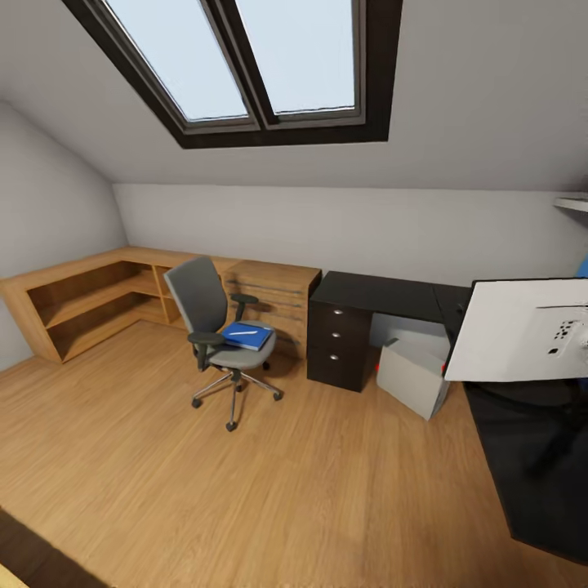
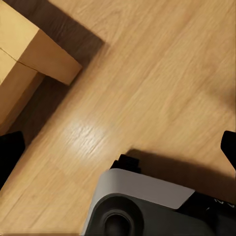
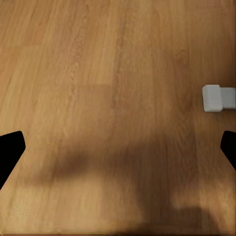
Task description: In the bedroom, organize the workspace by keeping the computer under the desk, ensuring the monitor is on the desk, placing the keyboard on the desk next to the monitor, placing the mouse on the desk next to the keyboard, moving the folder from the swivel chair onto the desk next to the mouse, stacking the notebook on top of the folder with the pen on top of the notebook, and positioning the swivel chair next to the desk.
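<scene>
Folder (image 1: 247, 335) lies flat on the swivel chair (image 1: 214, 328) seat, well ahead of both my grippers, which hang spread and empty over the floor; looks thin, stiff, light, slippery, so I'd pinch an overhanging edge.

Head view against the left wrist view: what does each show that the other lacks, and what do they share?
Head view alone: the swivel chair with the folder and pen on its seat, the desk, the computer under it, and a skylight. Left wrist view alone: part of the robot's grey base and a light wooden corner. Shared: the wooden floor.
</scene>
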{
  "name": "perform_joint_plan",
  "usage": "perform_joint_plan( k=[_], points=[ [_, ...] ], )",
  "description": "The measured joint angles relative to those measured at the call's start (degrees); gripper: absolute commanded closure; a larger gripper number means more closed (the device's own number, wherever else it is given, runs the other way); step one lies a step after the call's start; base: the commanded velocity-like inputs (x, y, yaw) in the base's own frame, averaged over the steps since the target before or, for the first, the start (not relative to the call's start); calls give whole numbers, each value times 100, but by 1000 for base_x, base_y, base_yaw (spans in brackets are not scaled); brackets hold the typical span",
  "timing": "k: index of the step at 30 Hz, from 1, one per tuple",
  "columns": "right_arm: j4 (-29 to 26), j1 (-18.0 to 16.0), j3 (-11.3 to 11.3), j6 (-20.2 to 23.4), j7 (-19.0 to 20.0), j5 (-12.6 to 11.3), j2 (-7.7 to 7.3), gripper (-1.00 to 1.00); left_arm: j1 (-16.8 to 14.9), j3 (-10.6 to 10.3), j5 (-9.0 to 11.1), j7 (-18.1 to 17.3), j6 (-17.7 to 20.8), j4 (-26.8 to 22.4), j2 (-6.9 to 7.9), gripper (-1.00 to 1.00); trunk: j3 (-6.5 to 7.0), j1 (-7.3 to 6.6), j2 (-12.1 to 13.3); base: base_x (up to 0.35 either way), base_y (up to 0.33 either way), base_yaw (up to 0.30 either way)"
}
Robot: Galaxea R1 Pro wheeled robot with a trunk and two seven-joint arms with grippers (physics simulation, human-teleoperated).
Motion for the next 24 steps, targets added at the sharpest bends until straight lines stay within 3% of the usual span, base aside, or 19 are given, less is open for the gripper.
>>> perform_joint_plan(
  k=[14,20,24],
  points=[
    [0,0,3,0,2,-8,1,-100,0,1,-2,-57,0,107,0,-100,36,-46,82,-26,0,-1],
    [0,0,5,0,8,-5,5,-100,0,0,-3,-61,0,115,0,-100,35,-42,82,-281,0,-83],
    [0,0,6,-2,8,22,8,-100,0,0,-2,-64,-1,114,0,-100,35,-43,82,-245,-206,-2]
  ],
)
